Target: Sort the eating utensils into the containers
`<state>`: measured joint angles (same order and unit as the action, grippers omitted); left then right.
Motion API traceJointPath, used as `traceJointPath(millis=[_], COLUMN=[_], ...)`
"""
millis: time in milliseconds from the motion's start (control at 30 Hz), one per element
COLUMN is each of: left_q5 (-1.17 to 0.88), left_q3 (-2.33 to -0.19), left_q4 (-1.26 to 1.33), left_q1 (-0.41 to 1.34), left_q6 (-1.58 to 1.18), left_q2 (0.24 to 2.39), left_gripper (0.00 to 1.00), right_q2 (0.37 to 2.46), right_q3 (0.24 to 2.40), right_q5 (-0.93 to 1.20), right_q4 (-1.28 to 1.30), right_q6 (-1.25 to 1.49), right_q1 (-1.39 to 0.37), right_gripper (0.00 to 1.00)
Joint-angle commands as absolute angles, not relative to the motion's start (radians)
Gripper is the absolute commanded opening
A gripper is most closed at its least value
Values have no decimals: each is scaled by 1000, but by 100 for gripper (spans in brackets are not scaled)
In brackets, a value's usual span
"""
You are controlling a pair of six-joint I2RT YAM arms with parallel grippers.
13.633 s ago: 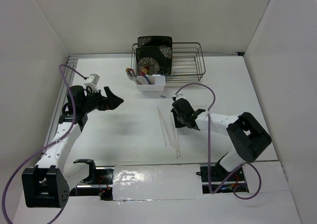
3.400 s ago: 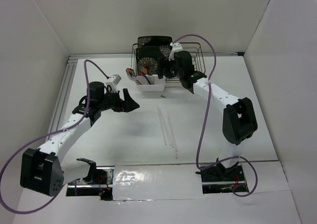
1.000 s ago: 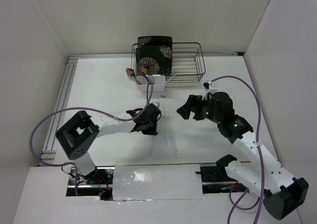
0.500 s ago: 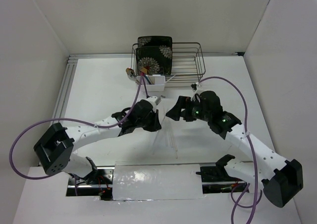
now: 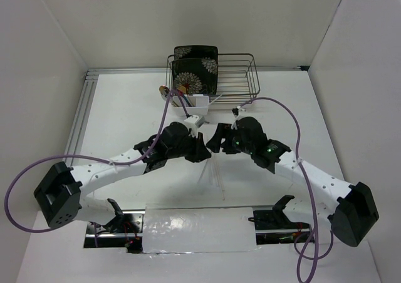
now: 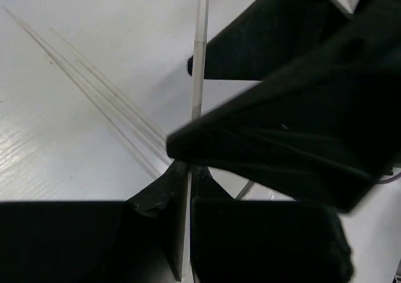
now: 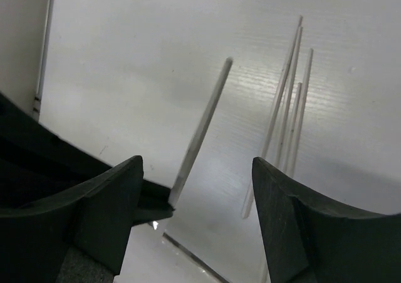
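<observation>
My left gripper is shut on one pale chopstick, held off the table and also seen slanting in the right wrist view. My right gripper hangs close against the left one, open, its two fingers standing wide on either side of the held chopstick without touching it. Several more chopsticks lie loose on the white table below. The white caddy container stands at the back, in front of the rack, with a few utensils in it.
A dark wire dish rack with black floral plates stands behind the caddy against the back wall. A metal rail runs along the table's left edge. White walls close in both sides.
The left gripper has carried the chopstick up toward the middle. The right arm has swung in from the right to meet it, its jaws now wide open.
</observation>
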<state>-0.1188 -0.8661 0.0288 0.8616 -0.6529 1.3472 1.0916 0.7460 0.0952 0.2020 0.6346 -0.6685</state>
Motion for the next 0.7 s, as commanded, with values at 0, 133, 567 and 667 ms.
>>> traceJointPath(millis=[0,133,567,667], left_q5=[-173,-207,-206,-192], left_q3=[-904,-882,-975,-968], left_q4=[103,149,-32,-96], left_q1=[865,867,802,718], left_q6=[-624,-637,-666,-680], left_q2=[1302,1293,1221,1114], left_gripper=[2,2,57,67], right_q2=[1098,1127,1215,1253], right_q3=[802,811,1144,1278], right_q5=[0,-12,-115,-103], right_q4=[155,111,158,103], right_q6=[618,614,398,258], right_q1=[-680,-683,-661,-631], right_gripper=[76,63,0,0])
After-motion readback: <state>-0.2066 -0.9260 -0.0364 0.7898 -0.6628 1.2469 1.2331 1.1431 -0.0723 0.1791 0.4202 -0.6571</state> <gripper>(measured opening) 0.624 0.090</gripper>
